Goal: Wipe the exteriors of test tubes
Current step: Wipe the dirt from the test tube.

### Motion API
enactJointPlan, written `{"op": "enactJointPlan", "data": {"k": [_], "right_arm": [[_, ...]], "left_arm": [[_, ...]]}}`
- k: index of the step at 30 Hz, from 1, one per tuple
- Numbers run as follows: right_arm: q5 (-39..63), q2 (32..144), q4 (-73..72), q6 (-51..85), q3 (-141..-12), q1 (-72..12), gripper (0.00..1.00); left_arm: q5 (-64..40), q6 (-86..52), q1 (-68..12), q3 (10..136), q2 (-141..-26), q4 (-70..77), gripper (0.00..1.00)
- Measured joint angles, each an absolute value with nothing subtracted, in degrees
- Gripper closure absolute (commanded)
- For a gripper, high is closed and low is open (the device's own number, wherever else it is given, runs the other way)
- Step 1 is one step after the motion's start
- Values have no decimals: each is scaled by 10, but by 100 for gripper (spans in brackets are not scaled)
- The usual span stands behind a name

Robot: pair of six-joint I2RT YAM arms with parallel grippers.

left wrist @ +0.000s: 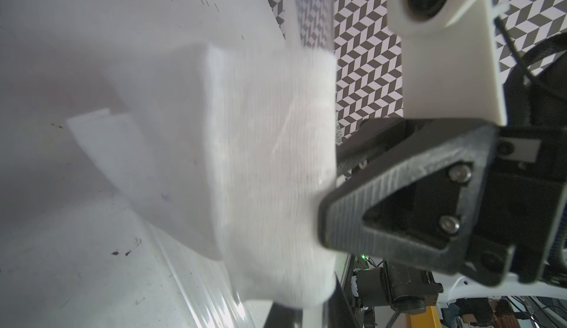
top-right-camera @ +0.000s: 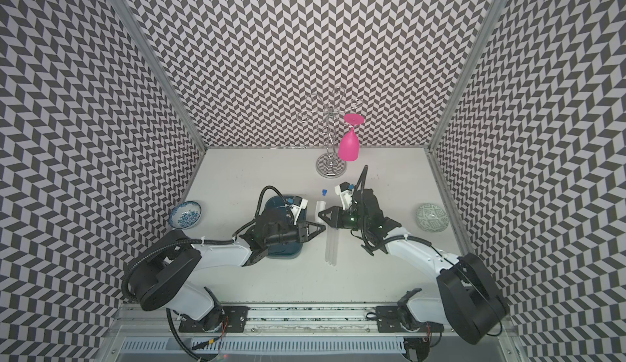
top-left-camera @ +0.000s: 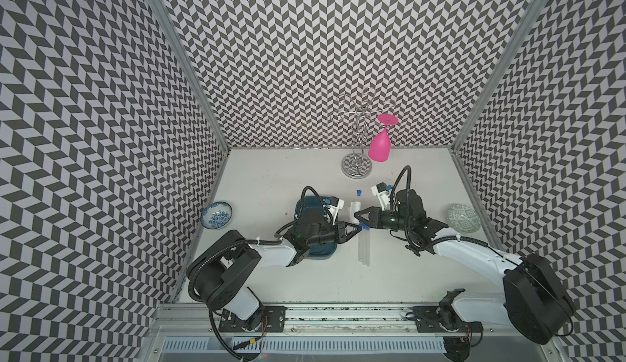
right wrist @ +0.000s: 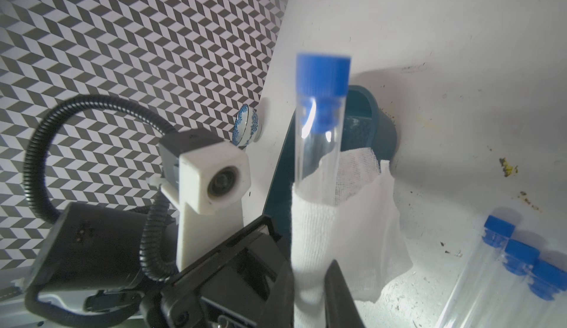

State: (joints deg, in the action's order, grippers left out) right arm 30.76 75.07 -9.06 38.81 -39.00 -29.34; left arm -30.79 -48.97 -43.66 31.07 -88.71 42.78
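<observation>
Table (top-left-camera: 423, 275): teal tray (top-left-camera: 321, 253), three test tubes (top-left-camera: 364, 250), blue bowl (top-left-camera: 216, 215), green bowl (top-left-camera: 464, 218), wire rack (top-left-camera: 357, 166)

Bright, even light; close wrist views blurred, edges warped.

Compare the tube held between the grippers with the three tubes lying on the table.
The held tube is raised off the table; the three lying tubes rest flat on it, side by side. Away from its cap, the held tube is wrapped in white tissue; the lying tubes are bare. All are clear with blue caps.
</observation>
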Motion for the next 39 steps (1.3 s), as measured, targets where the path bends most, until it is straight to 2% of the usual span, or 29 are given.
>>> {"op": "enactJointPlan", "data": {"k": [17, 30, 39], "right_arm": [[283, 771, -135, 372, -400, -276, 80], [241, 702, -195, 417, -288, -346, 80], [243, 697, -196, 423, -281, -352, 79]], "left_arm": [[-322, -499, -441, 310, -882, 416, 92], [-341, -500, -449, 304, -880, 402, 91], [-343, -500, -449, 304, -880, 405, 91]]}}
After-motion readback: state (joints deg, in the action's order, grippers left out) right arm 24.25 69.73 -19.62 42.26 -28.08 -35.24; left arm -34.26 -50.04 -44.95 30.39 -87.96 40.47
